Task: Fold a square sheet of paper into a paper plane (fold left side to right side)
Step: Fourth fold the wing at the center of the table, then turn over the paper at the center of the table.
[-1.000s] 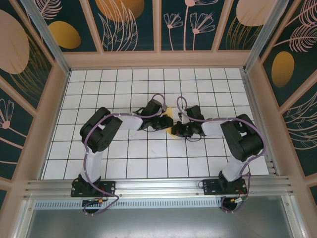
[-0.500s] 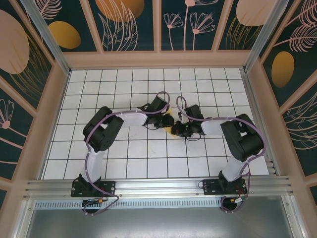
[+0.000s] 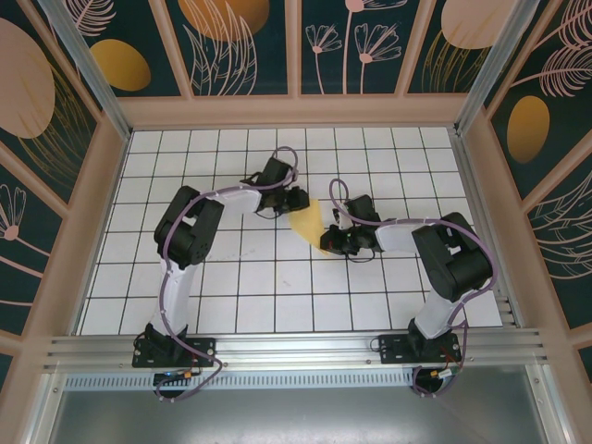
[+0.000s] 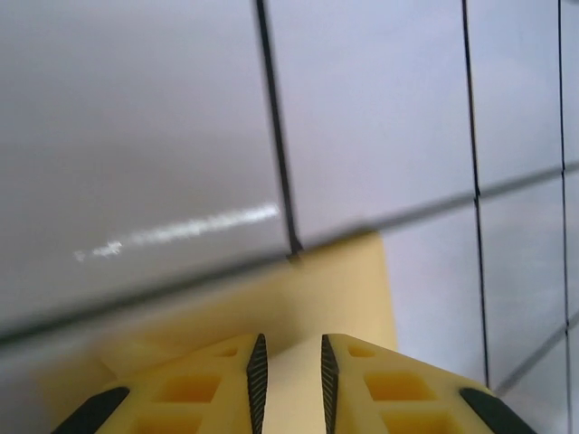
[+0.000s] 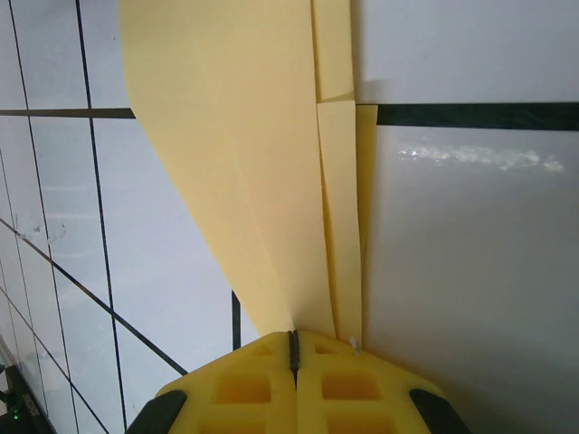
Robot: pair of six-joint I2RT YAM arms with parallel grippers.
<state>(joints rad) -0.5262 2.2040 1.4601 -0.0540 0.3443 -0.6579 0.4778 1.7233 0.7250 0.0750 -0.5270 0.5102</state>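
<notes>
Paper (image 3: 307, 222), yellow and folded into a narrow tapering shape, sits about the middle of the white gridded surface (image 3: 231, 305), well away from every edge and between my two tools. My right tool (image 3: 326, 242) is at its near end. My right wrist camera shows this tool (image 5: 293, 336) pinched tight on the paper (image 5: 262, 163). The jaws meet with no gap, and the folded layers fan away from them, a broad flap on the left and narrower strips beside it. My left tool (image 3: 296, 202) is at the paper's far-left corner. From its wrist camera, the left tool (image 4: 289, 348) has its jaws a narrow slit apart, holding nothing I can make out, low over a flat yellow corner (image 4: 335, 280) where two grid lines cross.
</notes>
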